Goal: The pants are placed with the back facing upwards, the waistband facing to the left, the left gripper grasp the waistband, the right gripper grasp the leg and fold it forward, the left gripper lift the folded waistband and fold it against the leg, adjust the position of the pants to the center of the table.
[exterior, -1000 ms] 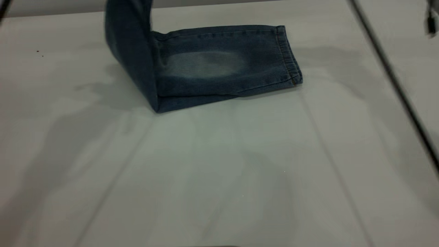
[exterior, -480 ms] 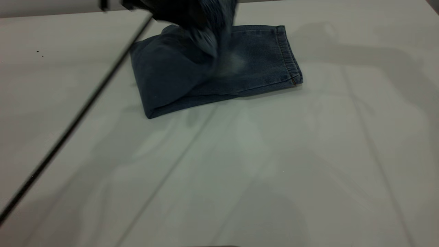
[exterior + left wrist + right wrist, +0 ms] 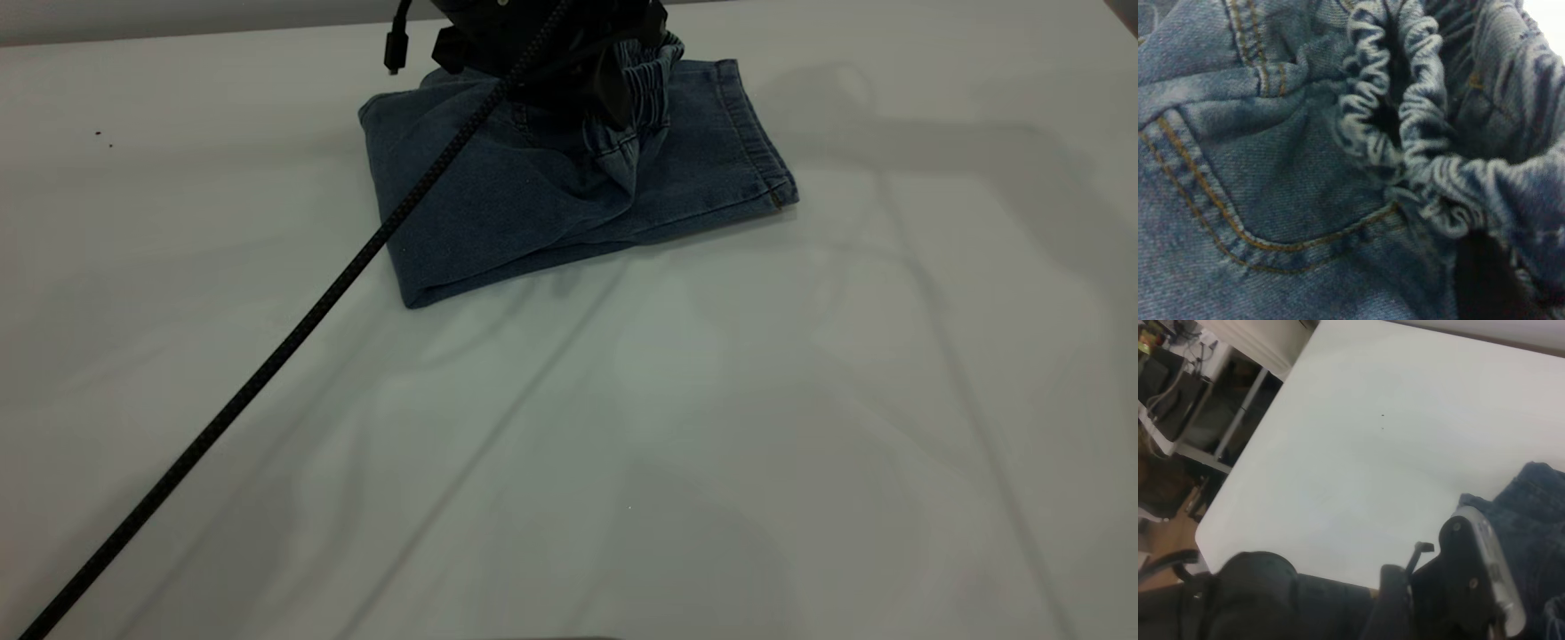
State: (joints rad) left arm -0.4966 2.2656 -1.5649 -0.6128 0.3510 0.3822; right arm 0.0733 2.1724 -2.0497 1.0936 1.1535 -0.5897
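The blue denim pants [image 3: 498, 204] lie folded at the far middle of the table [image 3: 622, 427]. Their upper half is turned over onto the leg [image 3: 711, 142], whose stitched hem points right. My left gripper [image 3: 613, 98] is low over the fold, opening to let go of the ruffled waistband [image 3: 649, 80], which it has laid on the leg. The left wrist view is filled by the gathered waistband [image 3: 1405, 113], a back pocket seam [image 3: 1285, 193] and one dark finger [image 3: 1485, 280]. The right wrist view shows the left arm [image 3: 1471, 580] over the pants [image 3: 1538, 507]; the right gripper is out of view.
The left arm's black braided cable [image 3: 267, 364] runs diagonally from the gripper to the near left corner of the table. Beyond the table edge [image 3: 1211, 527] stand shelves and equipment [image 3: 1185, 400]. Two small dark specks [image 3: 102, 136] mark the tabletop.
The waistband half, held upright a second ago, has swung over to the right and come down on the leg. The left gripper and its cable came into view.
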